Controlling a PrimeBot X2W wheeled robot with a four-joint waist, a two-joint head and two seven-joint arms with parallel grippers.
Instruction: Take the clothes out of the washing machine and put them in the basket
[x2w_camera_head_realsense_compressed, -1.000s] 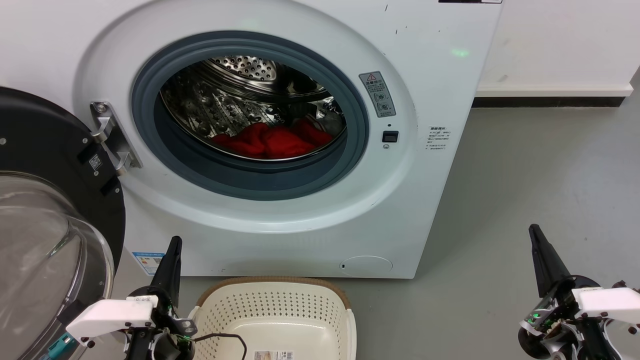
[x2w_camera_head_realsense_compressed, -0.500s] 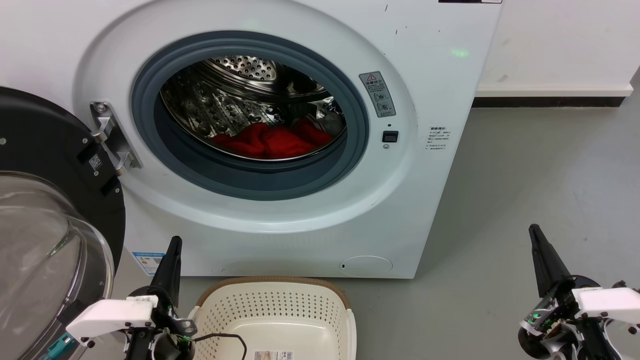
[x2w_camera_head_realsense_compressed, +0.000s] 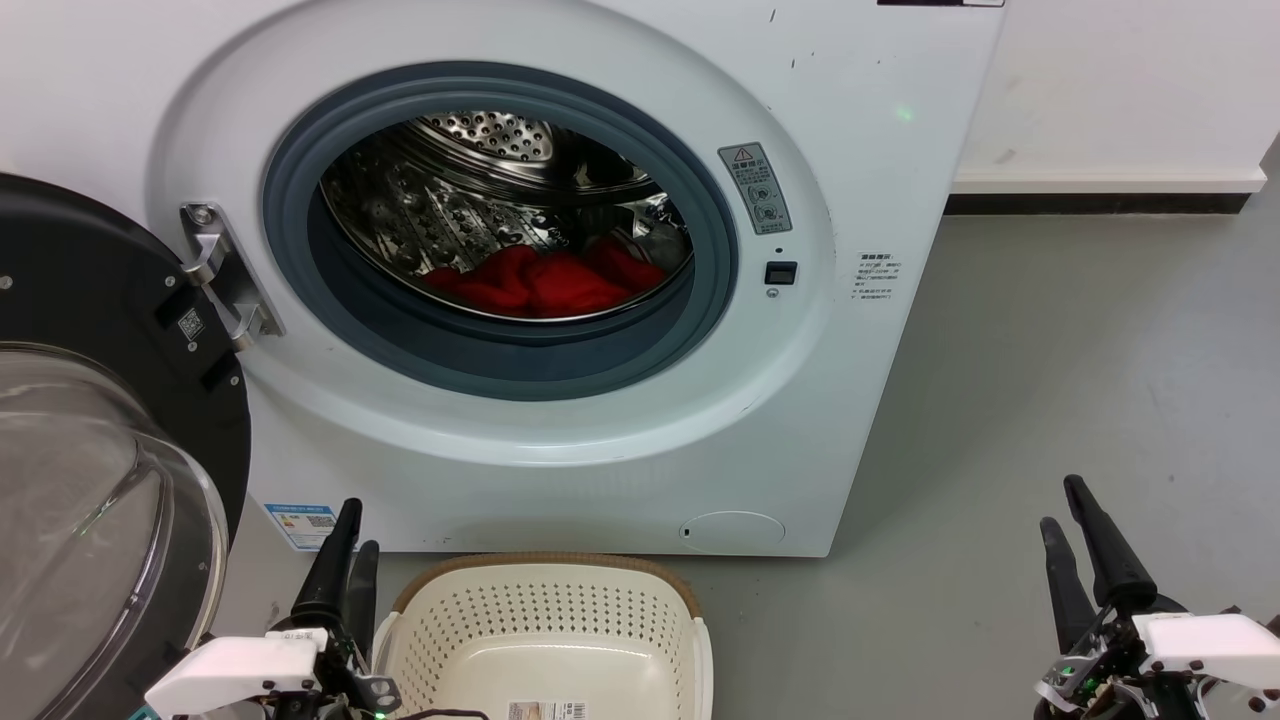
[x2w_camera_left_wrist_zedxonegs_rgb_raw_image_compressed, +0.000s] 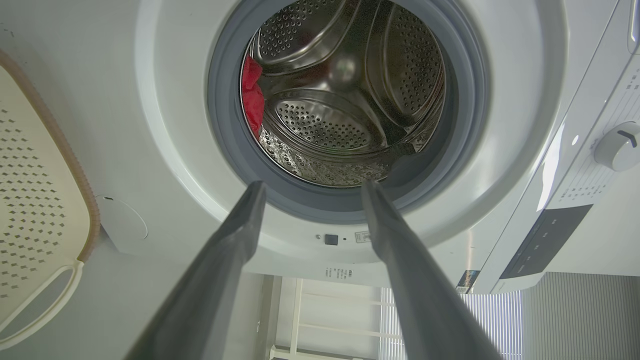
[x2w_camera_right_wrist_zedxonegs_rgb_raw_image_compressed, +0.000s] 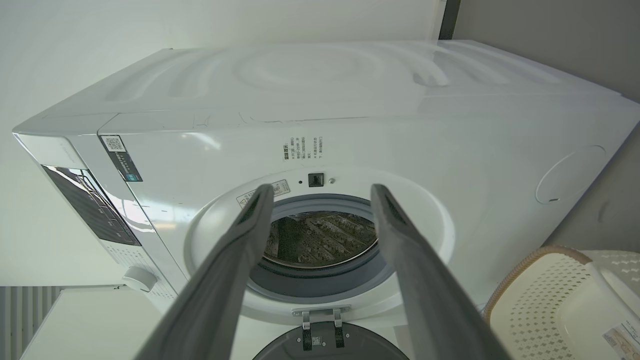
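Red clothes (x2w_camera_head_realsense_compressed: 545, 283) lie heaped at the bottom of the steel drum (x2w_camera_head_realsense_compressed: 470, 190), behind the grey door seal (x2w_camera_head_realsense_compressed: 500, 365) of the washing machine (x2w_camera_head_realsense_compressed: 860, 130). Nothing is out yet. The basket (x2w_camera_head_realsense_compressed: 548, 562) is on the floor (x2w_camera_head_realsense_compressed: 1050, 330) just in front of the machine, below the porthole, with no garment in it. Left pincer (x2w_camera_head_realsense_compressed: 358, 527) is low, beside the basket's left rim, fingers parted, empty. Right pincer (x2w_camera_head_realsense_compressed: 1060, 503) is well off to the right over the floor, fingers parted, empty. My read: the reach-in hasn't started.

Risks:
- The heap sits below the seal lip, so a flat approach could jam the fingertips into the rubber or scrape the drum.
- Soft fabric means a shallow pinch may take only a fold. The rest would then trail, catch on the lip, or slip free and land on the floor short of the basket.
- The open door (x2w_camera_head_realsense_compressed: 90, 450) and its hinge (x2w_camera_head_realsense_compressed: 225, 275) crowd the left side, so the left arm could clip them on the swing in.
- The basket is tight against the machine front, so the drop has to clear its far rim.
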